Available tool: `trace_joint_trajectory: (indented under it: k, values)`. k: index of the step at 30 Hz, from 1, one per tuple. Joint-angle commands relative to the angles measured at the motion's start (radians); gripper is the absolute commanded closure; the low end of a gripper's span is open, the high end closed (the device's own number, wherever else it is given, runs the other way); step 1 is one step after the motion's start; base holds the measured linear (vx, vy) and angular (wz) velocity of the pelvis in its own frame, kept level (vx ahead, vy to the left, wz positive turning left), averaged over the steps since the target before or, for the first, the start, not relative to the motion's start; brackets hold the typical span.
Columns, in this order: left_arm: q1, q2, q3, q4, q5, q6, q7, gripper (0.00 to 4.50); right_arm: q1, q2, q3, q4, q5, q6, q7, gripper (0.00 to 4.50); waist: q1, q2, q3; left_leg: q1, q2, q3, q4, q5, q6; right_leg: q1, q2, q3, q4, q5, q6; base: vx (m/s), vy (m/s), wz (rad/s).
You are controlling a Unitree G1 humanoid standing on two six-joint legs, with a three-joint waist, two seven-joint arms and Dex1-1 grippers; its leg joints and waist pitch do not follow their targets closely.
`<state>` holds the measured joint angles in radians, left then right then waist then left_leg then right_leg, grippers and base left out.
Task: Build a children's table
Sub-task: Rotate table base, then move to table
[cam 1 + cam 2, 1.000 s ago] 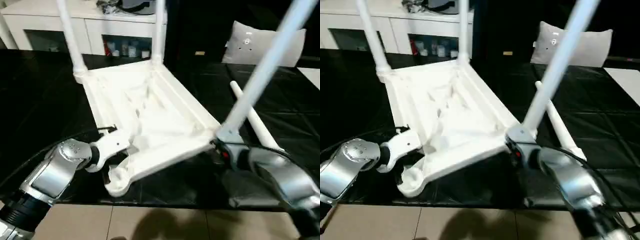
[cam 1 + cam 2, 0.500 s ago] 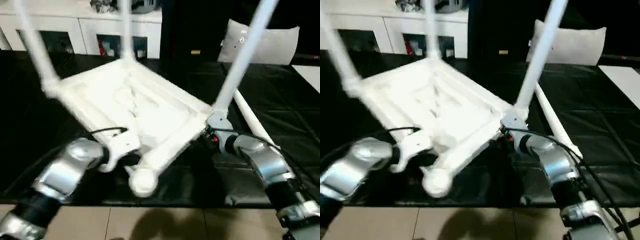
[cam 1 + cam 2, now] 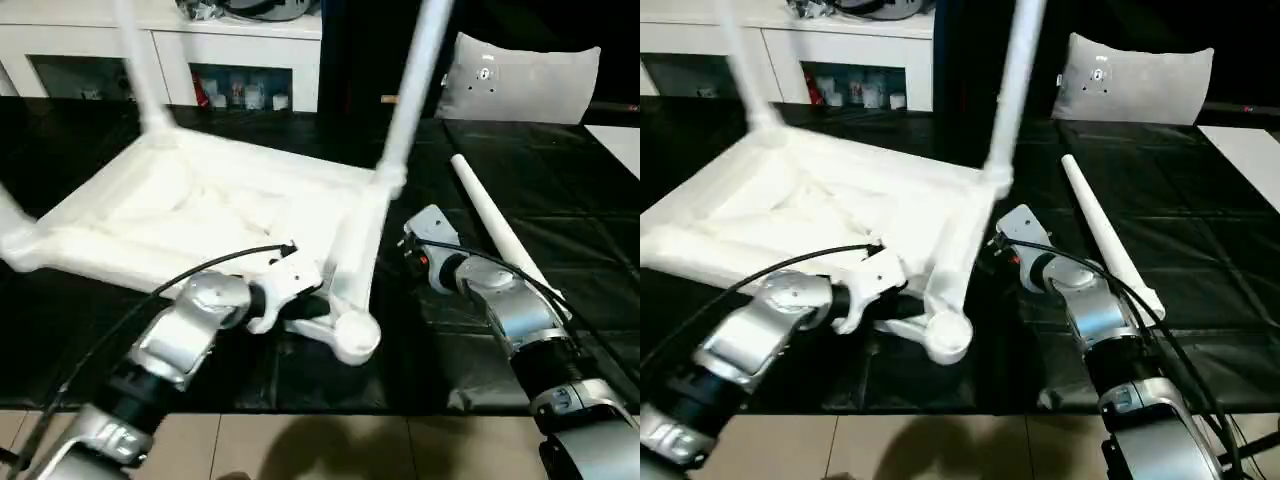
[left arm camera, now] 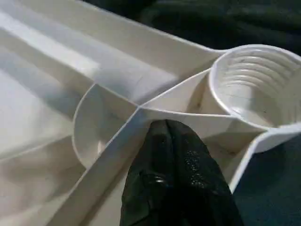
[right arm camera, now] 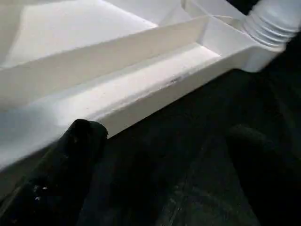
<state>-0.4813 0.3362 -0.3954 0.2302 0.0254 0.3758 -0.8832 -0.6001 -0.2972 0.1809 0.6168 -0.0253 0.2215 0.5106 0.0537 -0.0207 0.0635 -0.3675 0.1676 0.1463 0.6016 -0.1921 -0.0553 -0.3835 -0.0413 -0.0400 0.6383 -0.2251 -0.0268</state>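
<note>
White plastic table top (image 3: 190, 220) lay ribs-up, the left tool (image 4: 174, 141) clamped on a rib beside the empty corner socket (image 4: 256, 87). The right tool (image 3: 415, 240) stood apart. Turning the top before fetching the loose tapered leg (image 3: 495, 225) seemed wise.

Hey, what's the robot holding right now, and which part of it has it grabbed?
The left gripper is shut on an underside rib of the table top, beside the empty corner socket. The right gripper is open, holding nothing.

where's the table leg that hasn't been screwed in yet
The loose leg lies flat on the black mat, on the robot's right, just beyond the right end effector and in front of the white pillow.
</note>
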Motion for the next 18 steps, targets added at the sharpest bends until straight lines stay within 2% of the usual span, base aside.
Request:
trace_joint_trajectory:
  k: [1, 4, 5, 6, 8, 9, 10, 11, 13, 17, 18]
  values:
    - [-0.022, -0.061, -0.025, 0.011, 0.002, -0.051, 0.044, 4.45, -0.030, 0.038, 0.013, -0.027, 0.011, -0.045, 0.010, 0.00, 0.010, -0.003, -0.072, 0.005, 0.053, -0.004, -0.059, -0.050, 0.046, 0.063, -0.097, 0.050, -0.064, 0.078, -0.261, 0.000, 0.000, 0.00]
    - [-0.026, -0.101, 0.020, 0.053, 0.011, -0.097, 0.138, 4.45, -0.009, 0.032, -0.041, -0.059, 0.057, -0.020, 0.009, 0.00, 0.013, -0.003, -0.073, 0.007, 0.054, -0.004, -0.060, -0.066, 0.050, 0.063, -0.098, 0.051, -0.066, 0.066, -0.253, 0.000, 0.000, 0.00]
    - [-0.013, -0.125, 0.065, 0.037, -0.027, -0.095, 0.159, 4.28, 0.014, 0.026, -0.085, -0.103, 0.081, -0.011, -0.018, 0.00, 0.014, -0.005, -0.072, 0.006, 0.055, -0.004, -0.060, -0.073, 0.054, 0.063, -0.100, 0.051, -0.068, 0.059, -0.252, 0.000, 0.000, 0.00]
    - [-0.013, -0.125, 0.065, 0.037, -0.027, -0.095, 0.159, 4.28, 0.014, 0.026, -0.085, -0.103, 0.081, -0.011, -0.018, 0.00, 0.016, -0.004, -0.072, 0.004, 0.056, -0.003, -0.060, -0.066, 0.055, 0.064, -0.101, 0.052, -0.065, 0.069, -0.251, 0.000, 0.000, 0.00]
    - [0.003, -0.148, 0.105, 0.012, -0.055, -0.084, 0.190, 4.05, 0.039, 0.027, -0.126, -0.156, 0.122, 0.026, -0.023, 0.00, 0.022, -0.006, -0.073, 0.007, 0.058, -0.004, -0.060, -0.057, 0.060, 0.061, -0.101, 0.051, -0.065, 0.085, -0.258, 0.000, 0.000, 0.00]
    - [0.021, -0.169, 0.137, -0.012, -0.083, -0.075, 0.205, 4.05, 0.059, 0.027, -0.141, -0.197, 0.134, 0.037, -0.025, 0.00, 0.030, -0.003, -0.071, 0.009, 0.061, -0.004, -0.060, -0.063, 0.061, 0.059, -0.101, 0.051, -0.065, 0.083, -0.259, 0.000, 0.000, 0.00]
    - [0.033, -0.180, 0.156, -0.028, -0.096, -0.076, 0.220, 3.99, 0.072, 0.029, -0.150, -0.223, 0.138, 0.041, -0.032, 0.00, 0.036, -0.005, -0.071, 0.008, 0.061, -0.003, -0.061, -0.068, 0.058, 0.058, -0.101, 0.051, -0.066, 0.072, -0.253, 0.000, 0.000, 0.00]
    - [0.062, -0.199, 0.192, -0.061, -0.105, -0.086, 0.269, 3.81, 0.099, 0.038, -0.175, -0.279, 0.152, 0.058, -0.057, 0.00, 0.038, -0.001, -0.070, 0.009, 0.061, -0.003, -0.062, -0.071, 0.054, 0.057, -0.100, 0.051, -0.066, 0.065, -0.251, 0.000, 0.000, 0.00]
    - [0.105, -0.219, 0.255, -0.110, -0.105, -0.092, 0.371, 3.72, 0.142, 0.069, -0.232, -0.370, 0.180, 0.088, -0.130, 0.00, 0.037, -0.005, -0.069, 0.008, 0.061, -0.004, -0.065, -0.089, 0.047, 0.058, -0.099, 0.051, -0.069, 0.039, -0.230, 0.000, 0.000, 0.00]
    - [0.149, -0.229, 0.346, -0.178, -0.118, -0.075, 0.462, 3.62, 0.195, 0.101, -0.268, -0.465, 0.161, 0.135, -0.240, 0.00, 0.034, -0.003, -0.066, 0.009, 0.059, -0.006, -0.069, -0.103, 0.029, 0.052, -0.094, 0.050, -0.077, -0.029, -0.200, 0.000, 0.000, 0.00]
    - [0.173, -0.226, 0.381, -0.215, -0.108, -0.056, 0.503, 3.62, 0.218, 0.113, -0.270, -0.516, 0.153, 0.225, -0.275, 0.00, 0.031, -0.005, -0.063, 0.009, 0.058, -0.006, -0.071, -0.114, 0.021, 0.051, -0.091, 0.050, -0.079, -0.059, -0.189, 0.000, 0.000, 0.00]
